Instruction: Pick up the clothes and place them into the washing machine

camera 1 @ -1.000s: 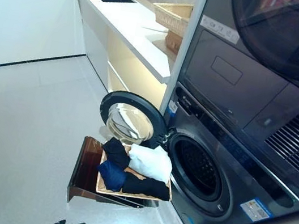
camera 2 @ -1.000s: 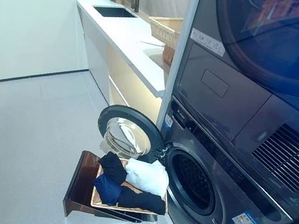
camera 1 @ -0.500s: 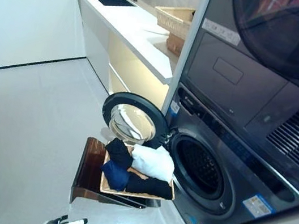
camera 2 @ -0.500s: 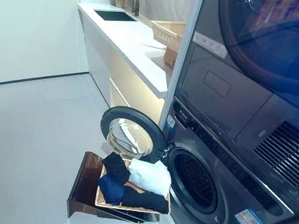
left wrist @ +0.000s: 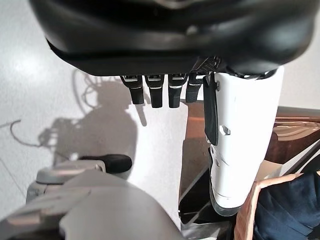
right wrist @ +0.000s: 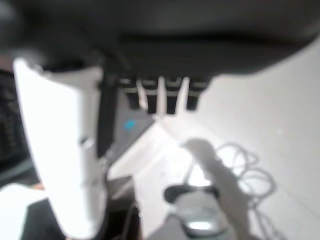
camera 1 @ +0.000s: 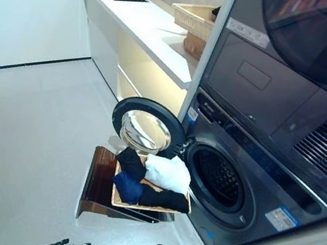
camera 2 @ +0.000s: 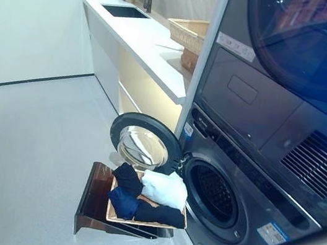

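Note:
A wicker basket (camera 1: 137, 206) rests on a brown stand (camera 1: 98, 184) on the floor. It holds a white garment (camera 1: 169, 172), a black one (camera 1: 131, 162), a navy one (camera 1: 127, 187) and another black piece (camera 1: 164, 199). Just right of it is the washing machine's drum opening (camera 1: 220, 179), with the round door (camera 1: 145, 131) swung open to the left. My left hand (left wrist: 165, 40) hangs low near the stand, open, its fingers (left wrist: 156, 90) straight and holding nothing. The basket corner (left wrist: 245, 210) shows beside its thumb. My right hand (right wrist: 200, 45) hangs open and holds nothing.
A dryer (camera 1: 300, 57) sits stacked on the washer. To the left runs a white counter (camera 1: 148, 25) with a sink, and a second wicker basket (camera 1: 196, 18) stands on it. Pale floor (camera 1: 25, 124) stretches left of the stand.
The head camera has shifted slightly, so the whole scene sits a little differently. The basket, clothes and door have not moved, and neither hand has taken hold of anything.

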